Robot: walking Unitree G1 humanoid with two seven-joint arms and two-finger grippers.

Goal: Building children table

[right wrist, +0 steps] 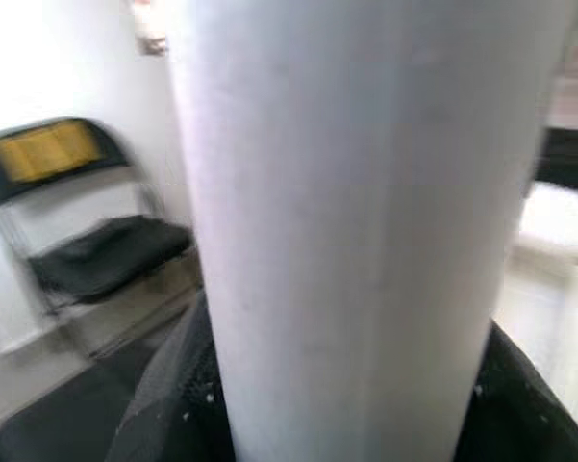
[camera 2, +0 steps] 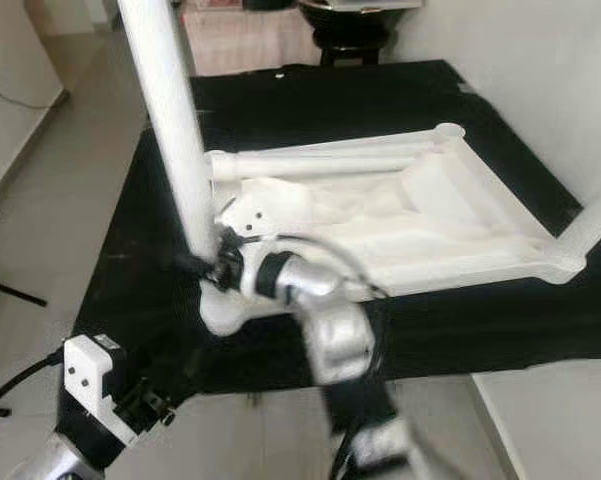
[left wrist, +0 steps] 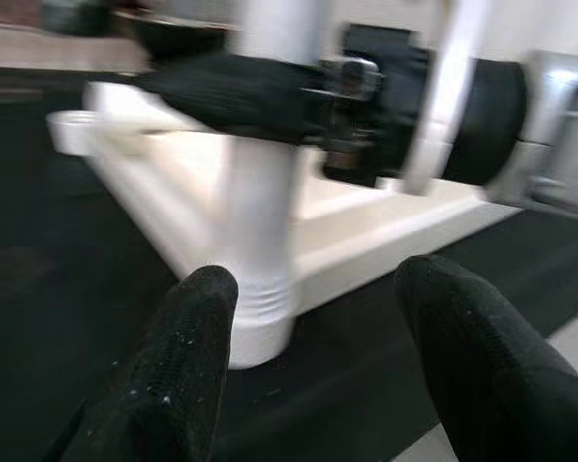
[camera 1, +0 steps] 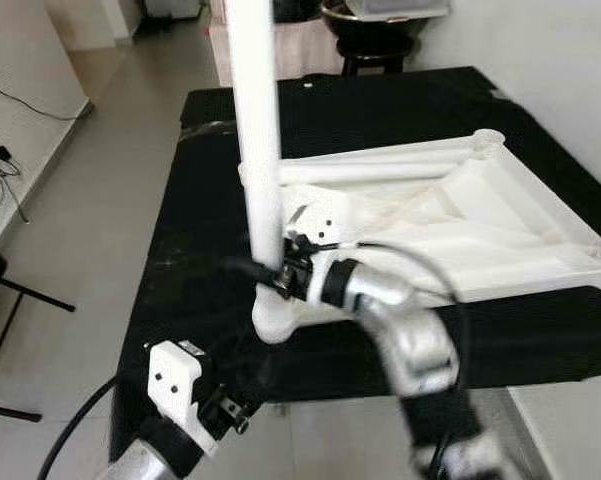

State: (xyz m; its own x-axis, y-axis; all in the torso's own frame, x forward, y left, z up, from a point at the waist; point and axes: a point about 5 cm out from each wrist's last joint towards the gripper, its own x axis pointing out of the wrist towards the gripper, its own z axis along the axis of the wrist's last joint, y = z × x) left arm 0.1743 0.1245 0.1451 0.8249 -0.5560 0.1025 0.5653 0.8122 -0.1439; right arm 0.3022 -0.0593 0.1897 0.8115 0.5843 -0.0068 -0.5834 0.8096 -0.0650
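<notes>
The white children's table top (camera 1: 500,225) lies upside down on a black-covered table (camera 1: 210,210). A white leg (camera 1: 258,150) stands upright in the socket at its near left corner. My right gripper (camera 1: 272,275) is shut on this leg just above the socket; in the right wrist view the leg (right wrist: 356,231) sits close between the fingers. My left gripper (left wrist: 317,279) is open, low at the table's front edge, pointing at the leg's base (left wrist: 260,318) without touching it. A second white tube (camera 2: 330,158) lies along the top's far side.
Another white leg (camera 2: 595,225) sticks out at the top's right corner. A dark stool (camera 1: 370,40) stands behind the table, and a wall runs along the right. Cables (camera 1: 0,165) hang along the wall to the left. A folding chair (right wrist: 96,250) stands nearby.
</notes>
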